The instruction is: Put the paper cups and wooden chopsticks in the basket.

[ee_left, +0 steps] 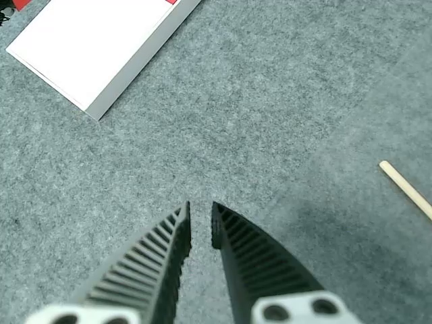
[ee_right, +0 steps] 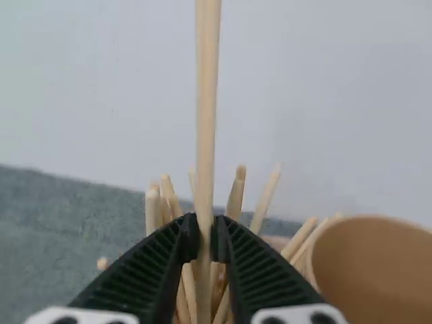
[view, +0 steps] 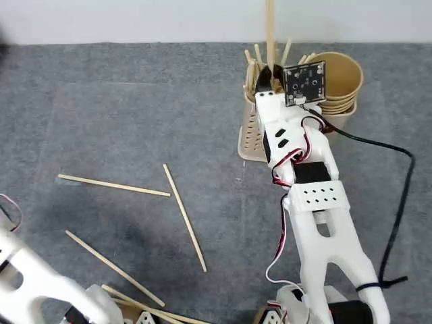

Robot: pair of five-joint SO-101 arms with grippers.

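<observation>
My right gripper [view: 268,79] [ee_right: 204,236] is shut on a wooden chopstick [ee_right: 206,121] [view: 270,30] held upright over the beige basket [view: 251,138] at the back of the table. Several chopsticks [ee_right: 236,192] stand in the basket, beside a stack of paper cups [view: 341,77] [ee_right: 371,266]. Loose chopsticks lie on the grey mat at the left: one [view: 113,185] flat, one [view: 185,217] slanted, another [view: 113,268] nearer the front. My left gripper [ee_left: 200,226] hangs over bare mat, fingers nearly together with nothing between them. A chopstick end [ee_left: 405,189] lies off to one side.
A white flat box [ee_left: 101,47] lies on the mat beyond the left gripper. The left arm's white base [view: 40,283] sits at the front left corner. A black cable [view: 398,202] loops along the right side of the table.
</observation>
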